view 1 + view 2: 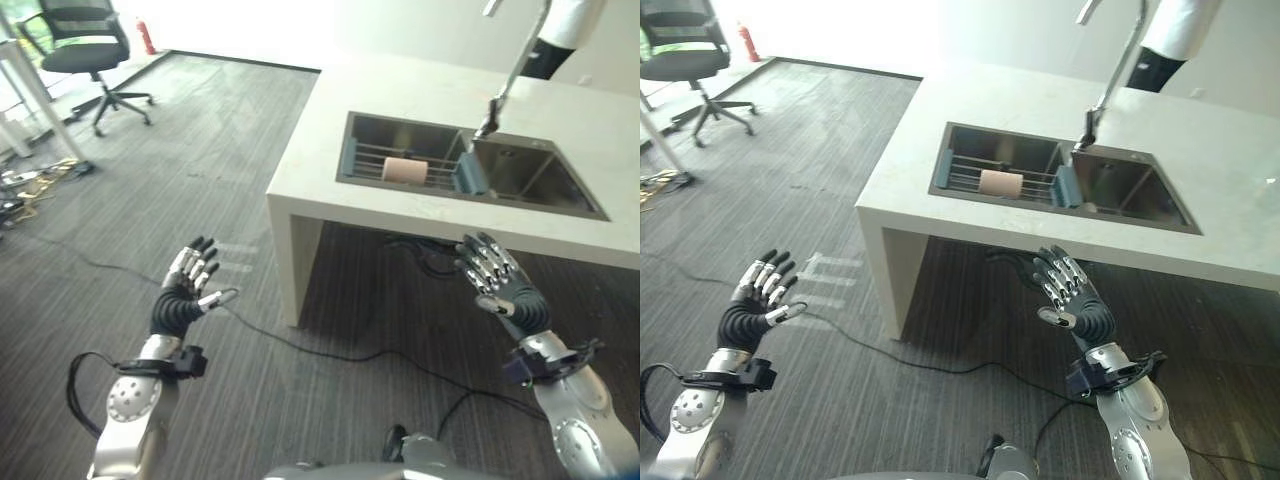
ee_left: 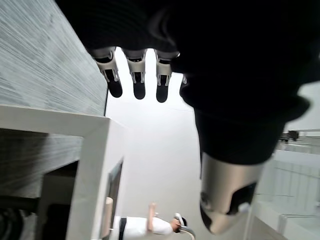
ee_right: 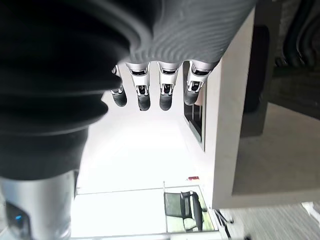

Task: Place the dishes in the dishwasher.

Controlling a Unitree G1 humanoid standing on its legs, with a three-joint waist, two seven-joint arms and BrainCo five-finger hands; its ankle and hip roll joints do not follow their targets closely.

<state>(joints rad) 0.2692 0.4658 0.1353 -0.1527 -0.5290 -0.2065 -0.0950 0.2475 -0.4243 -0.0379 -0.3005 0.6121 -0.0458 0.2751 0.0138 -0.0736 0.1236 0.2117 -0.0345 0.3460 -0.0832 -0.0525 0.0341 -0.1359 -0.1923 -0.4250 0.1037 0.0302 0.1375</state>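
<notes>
Plainly nothing has been picked up yet. Going from left to right: an office chair (image 1: 85, 45) stands far off on the striped floor (image 1: 200, 150); the left hand (image 1: 186, 290) is raised over that floor with its fingers straight and spread, holding nothing. Next comes the pale counter (image 1: 330, 150) with a steel sink (image 1: 560, 195) sunk into it. In the sink's left basin a wire rack (image 1: 375, 162) carries a beige cup (image 1: 404, 170) lying on its side, the only dish I can make out, with a blue piece (image 1: 470, 175) at the divider and the tap (image 1: 510, 75) above. The right hand (image 1: 497, 275) is up in front of the counter's edge, fingers likewise straight and apart, empty. A person (image 1: 560, 35) in a white sleeve stands behind the counter.

I'd judge this the very start: the reach for the dish hasn't begun. The next move calls for getting closer and bringing a hand up over the rim and down to the cup. I can't spot a dishwasher from here. No writing or label is readable anywhere.
</notes>
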